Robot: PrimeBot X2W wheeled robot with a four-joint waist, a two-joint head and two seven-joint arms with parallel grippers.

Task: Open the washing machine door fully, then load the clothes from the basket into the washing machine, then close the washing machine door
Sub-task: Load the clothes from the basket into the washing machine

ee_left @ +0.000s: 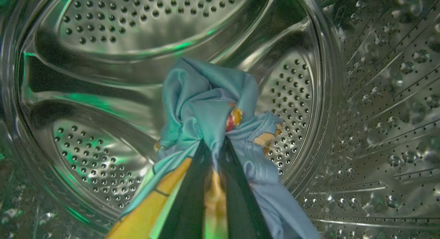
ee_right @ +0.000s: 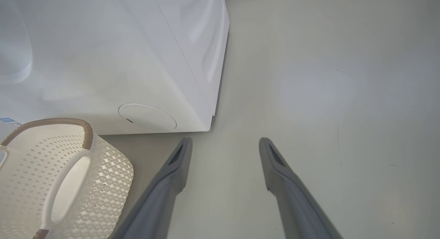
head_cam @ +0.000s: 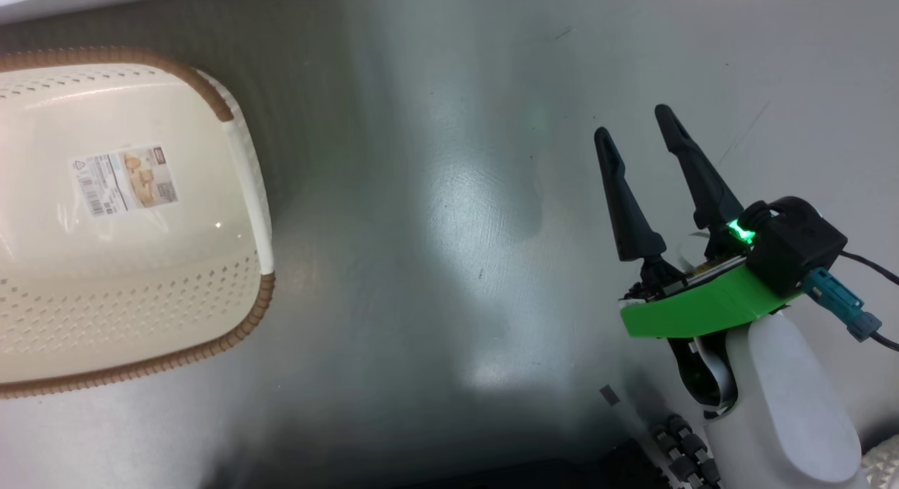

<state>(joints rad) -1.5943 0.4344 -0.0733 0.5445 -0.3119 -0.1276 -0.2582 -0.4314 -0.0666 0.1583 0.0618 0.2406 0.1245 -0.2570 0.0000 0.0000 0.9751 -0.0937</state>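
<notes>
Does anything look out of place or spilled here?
Nothing stands out. The basket sits upright, apparently empty, beside the washing machine, and the left gripper holds the clothes inside the drum.

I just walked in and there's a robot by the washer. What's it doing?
The robot is loading laundry. Its left pincer is shut on the blue clothes, holding them inside the steel drum of the washing machine. Its right pincer is open and holds nothing, above the grey floor. The basket sits on the floor by the machine and looks empty.
</notes>
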